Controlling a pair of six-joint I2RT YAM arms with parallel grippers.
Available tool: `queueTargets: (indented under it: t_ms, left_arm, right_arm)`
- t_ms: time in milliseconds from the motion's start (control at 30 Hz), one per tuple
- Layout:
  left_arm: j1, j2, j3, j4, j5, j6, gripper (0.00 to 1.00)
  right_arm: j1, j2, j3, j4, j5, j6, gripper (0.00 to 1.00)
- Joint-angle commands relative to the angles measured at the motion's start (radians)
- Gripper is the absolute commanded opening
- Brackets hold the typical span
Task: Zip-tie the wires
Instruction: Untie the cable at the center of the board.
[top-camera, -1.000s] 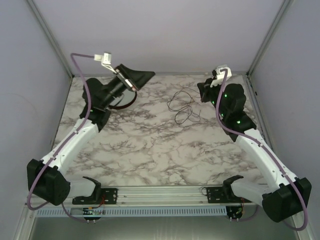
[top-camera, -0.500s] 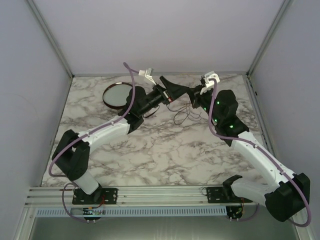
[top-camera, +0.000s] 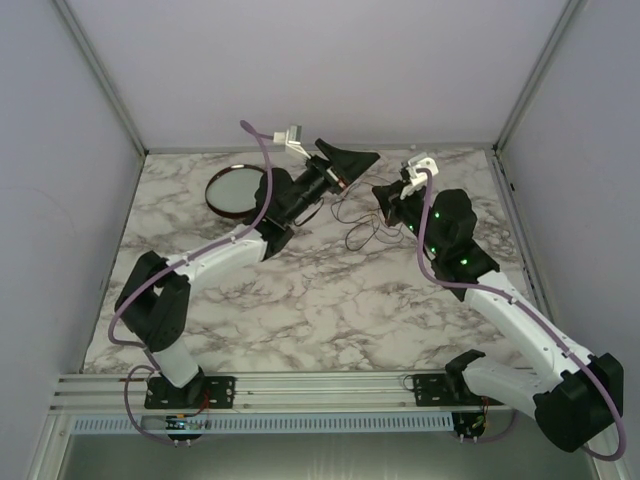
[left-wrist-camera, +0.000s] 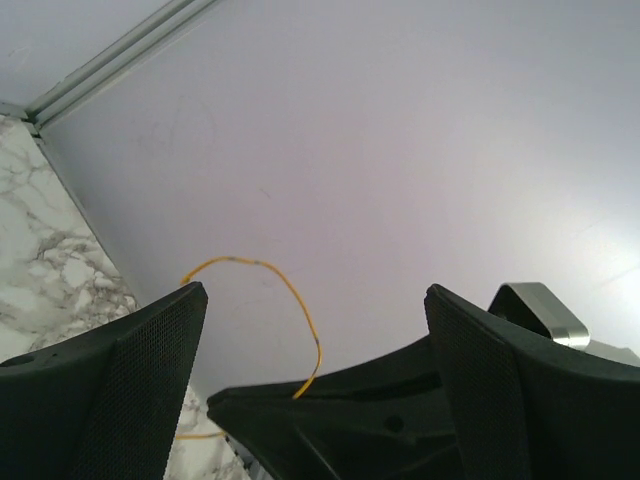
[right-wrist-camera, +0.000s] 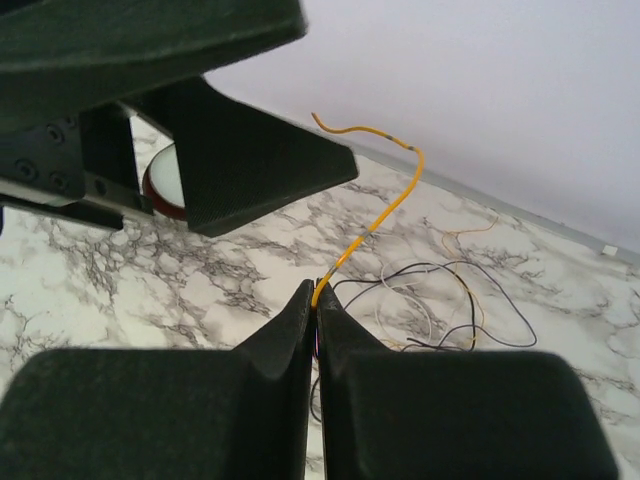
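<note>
While the top view sets the wires (top-camera: 365, 232) in a loose tangle on the marble desk (top-camera: 300, 300) at rear centre, the left pincer (top-camera: 358, 170) spread near them and the right pincer (top-camera: 382, 192) beside it, it hides any grip. From the left wrist the fingers (left-wrist-camera: 130, 380) stand wide apart around a yellow strand (left-wrist-camera: 262, 264) arcing free between them, so I judge a good close takes it mid-arc, centred. Only the right wrist shows its jaws pressed together on that strand's foot; no zip tie shows anywhere.

Dish (top-camera: 236, 190) left of wires (top-camera: 362, 230) — on table (top-camera: 330, 310)
</note>
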Motion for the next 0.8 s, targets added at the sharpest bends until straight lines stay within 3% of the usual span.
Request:
queueTargets:
  t_ms: [0, 300, 467, 533, 767]
  left_arm:
    - [-0.006, 0.04, 0.062, 0.057, 0.006, 0.005, 0.9]
    - [-0.006, 0.072, 0.104, 0.018, 0.022, 0.026, 0.86]
    - [-0.01, 0.092, 0.13, 0.052, 0.052, 0.002, 0.75]
    - [-0.012, 0.092, 0.13, 0.057, 0.056, 0.001, 0.66]
    - [-0.012, 0.073, 0.131, 0.014, 0.037, 0.055, 0.19]
  right_arm:
    - [0.015, -0.008, 0.005, 0.044, -0.038, 0.004, 0.0]
    - [0.034, 0.004, -0.001, 0.072, -0.072, -0.012, 0.0]
    - [0.041, 0.029, 0.0, 0.07, -0.067, -0.011, 0.0]
    - [0.042, 0.036, 0.001, 0.07, -0.059, -0.011, 0.0]
    - [0.043, 0.037, -0.011, 0.07, -0.041, -0.01, 0.0]
